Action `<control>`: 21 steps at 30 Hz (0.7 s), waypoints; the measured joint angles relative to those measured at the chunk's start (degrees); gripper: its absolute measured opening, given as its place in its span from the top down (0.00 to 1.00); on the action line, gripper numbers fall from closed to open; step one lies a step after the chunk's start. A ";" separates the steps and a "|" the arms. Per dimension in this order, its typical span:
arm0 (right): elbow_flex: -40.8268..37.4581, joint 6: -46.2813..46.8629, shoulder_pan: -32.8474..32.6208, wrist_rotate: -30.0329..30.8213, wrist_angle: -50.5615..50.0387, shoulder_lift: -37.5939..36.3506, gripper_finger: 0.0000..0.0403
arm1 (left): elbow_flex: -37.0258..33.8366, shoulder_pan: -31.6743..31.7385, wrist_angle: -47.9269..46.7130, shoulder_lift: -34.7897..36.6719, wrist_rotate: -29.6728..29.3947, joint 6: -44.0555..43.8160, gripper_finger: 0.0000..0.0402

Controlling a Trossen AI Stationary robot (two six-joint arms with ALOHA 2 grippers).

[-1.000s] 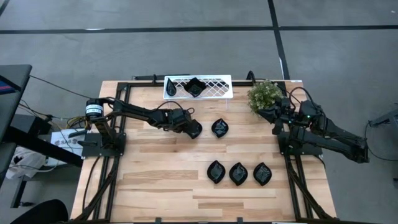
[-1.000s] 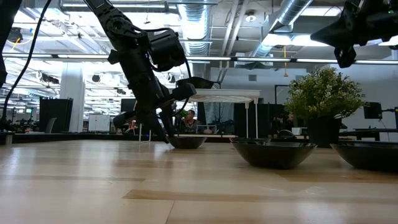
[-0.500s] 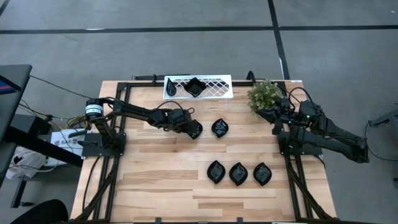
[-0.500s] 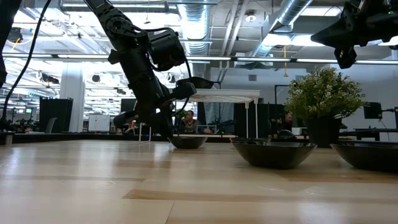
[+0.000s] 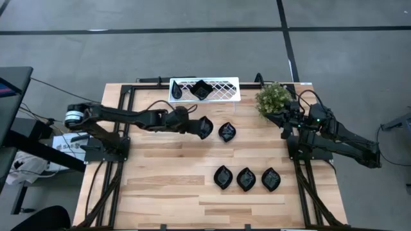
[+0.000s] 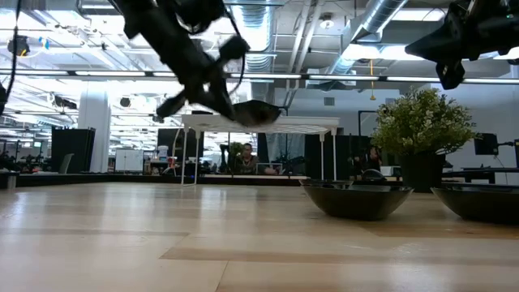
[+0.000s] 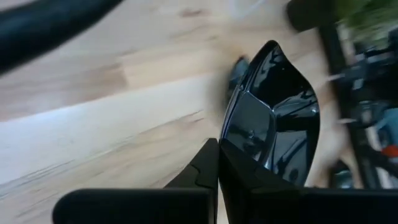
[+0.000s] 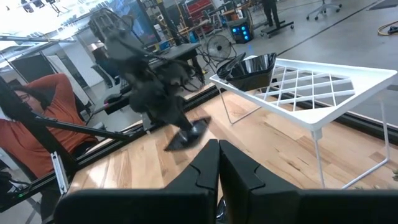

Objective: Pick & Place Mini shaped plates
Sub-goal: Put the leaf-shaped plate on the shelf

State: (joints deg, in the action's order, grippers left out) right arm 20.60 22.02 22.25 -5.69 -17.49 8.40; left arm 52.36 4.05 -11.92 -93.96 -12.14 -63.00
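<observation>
My left gripper (image 5: 196, 126) pinches the rim of one mini black plate (image 5: 205, 127), holding it off the table (image 5: 160, 179) just beside another plate (image 5: 227, 132). Three more plates (image 5: 246, 178) sit in a row nearer the front; two rest on the white lattice tray (image 5: 225, 88). My right gripper (image 5: 284, 120) waits pressed together beside the potted plant (image 5: 272, 97).

Right gripper (image 8: 218, 163) fingers pressed together, wooden table (image 8: 261, 165) beyond, white lattice tray (image 8: 311, 87) on wire legs bearing two black dishes (image 8: 254, 64), left gripper (image 8: 180, 127) lifted a black plate (image 8: 193, 132) clear of the tabletop, person in an orange sleeve (image 8: 43, 118) seated behind.
</observation>
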 joint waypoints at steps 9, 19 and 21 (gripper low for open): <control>0.00 0.05 -2.12 -1.95 8.48 4.06 0.99 | 0.07 -3.77 8.56 4.38 -7.40 2.52 0.99; 4.03 -5.66 -7.08 0.25 15.84 19.47 0.98 | 0.07 -3.75 10.34 4.38 -10.68 6.59 0.99; 6.52 -7.88 -7.86 1.49 15.34 23.32 0.98 | 0.07 -3.71 10.49 4.38 -11.78 7.68 0.99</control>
State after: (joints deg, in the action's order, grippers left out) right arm 27.12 14.14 14.40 -4.20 -2.14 31.73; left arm 52.42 0.34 -1.43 -89.58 -23.92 -55.32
